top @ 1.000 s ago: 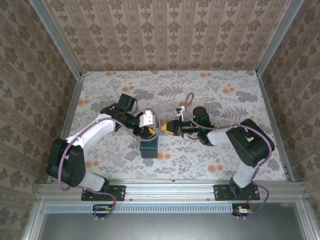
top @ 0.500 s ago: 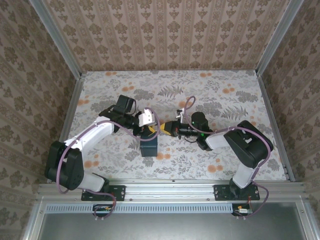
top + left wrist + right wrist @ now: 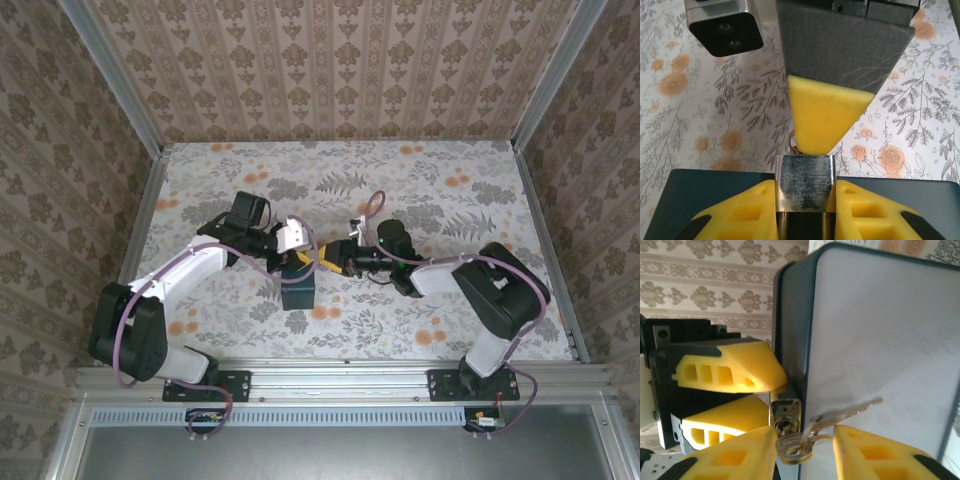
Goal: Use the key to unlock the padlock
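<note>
Damask-papered walls (image 3: 330, 70), floral tabletop (image 3: 430, 180), perhaps aluminium frame rails (image 3: 340, 380)

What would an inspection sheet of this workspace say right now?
Surface: floral table, flat.
Job's things: silver padlock; key on a ring at its keyhole, insertion unclear.
Clutter: nothing seen.
End effectors: left end effector clamps the padlock's metal block; right end effector open around the key.
Cables: purple cables along both arms.
Surroundings: patterned walls, metal rail in front.
</note>
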